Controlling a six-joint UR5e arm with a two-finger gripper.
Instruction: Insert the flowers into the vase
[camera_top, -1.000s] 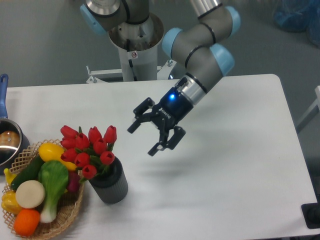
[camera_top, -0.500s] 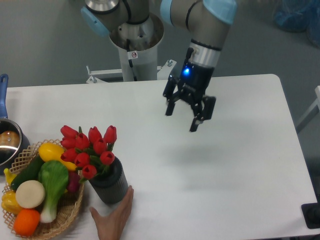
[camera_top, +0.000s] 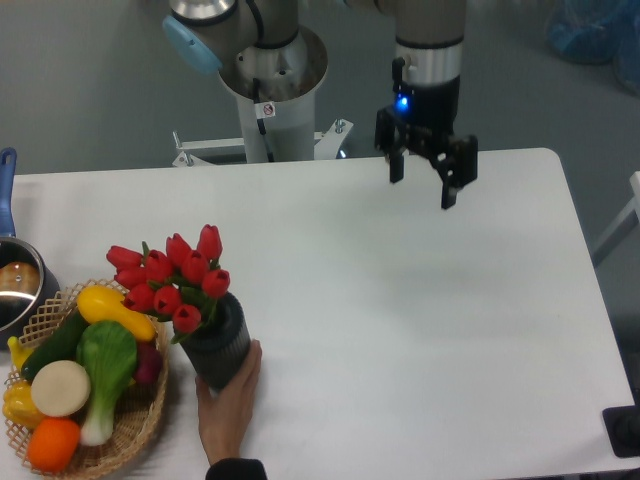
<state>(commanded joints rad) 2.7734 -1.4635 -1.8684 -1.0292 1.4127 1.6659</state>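
The flowers (camera_top: 170, 279), red tulip buds with green leaves, stand in the vase (camera_top: 220, 345), a dark grey ribbed cylinder at the front left of the white table. The vase is tilted a little. A human hand (camera_top: 232, 405) grips it from the front edge. My gripper (camera_top: 421, 185) hangs open and empty above the back right of the table, far from the vase, fingers pointing down.
A wicker basket (camera_top: 115, 440) with toy vegetables and fruit sits left of the vase, touching or nearly so. A steel pot (camera_top: 18, 285) with a blue handle is at the far left edge. The robot base (camera_top: 268, 90) stands behind the table.
My gripper rose and moved back and right, away from the vase. The hand reached further in and took hold of the vase, which tilted and shifted slightly left with the flowers.
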